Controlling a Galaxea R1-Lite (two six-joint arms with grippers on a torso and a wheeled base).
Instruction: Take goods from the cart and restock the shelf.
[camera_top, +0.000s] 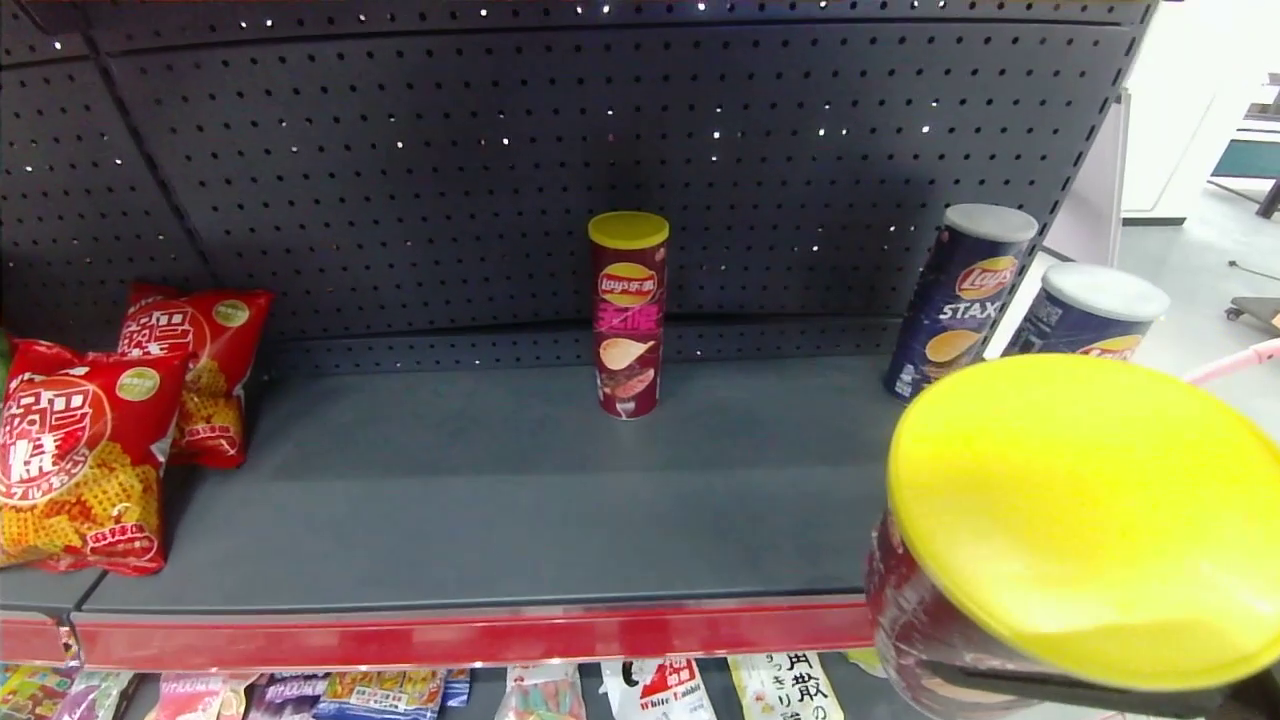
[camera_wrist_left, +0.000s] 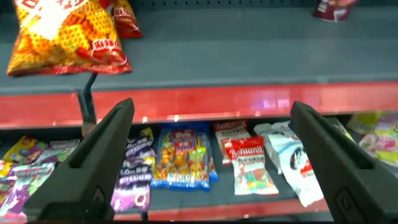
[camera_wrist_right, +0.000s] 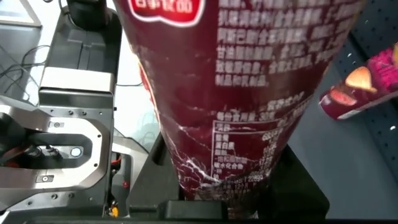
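1. At the left end of the grey shelf (camera_top: 480, 500), two red snack bags (camera_top: 85, 460) are set one behind the other, printed with golden lattice crisps.
2. In the left wrist view, the left gripper (camera_wrist_left: 211, 165) is seen spread wide with nothing between its fingers. Beyond it, sweet packets (camera_wrist_left: 183, 155) lie on a lower shelf (camera_wrist_left: 249, 210) under a red edge strip (camera_wrist_left: 217, 102).
3. At mid-shelf, near the perforated back panel (camera_top: 400, 180), a maroon crisp can (camera_top: 627, 315) with a yellow lid is stood upright.
4. At the right end, two dark blue cans (camera_top: 960, 300) with grey lids are stood close together.
5. In the right foreground, a second maroon can (camera_top: 1080, 520), yellow-lidded, is held before the shelf's front edge. In the right wrist view, its printed side is seen clamped near the base by the right gripper (camera_wrist_right: 230, 202).
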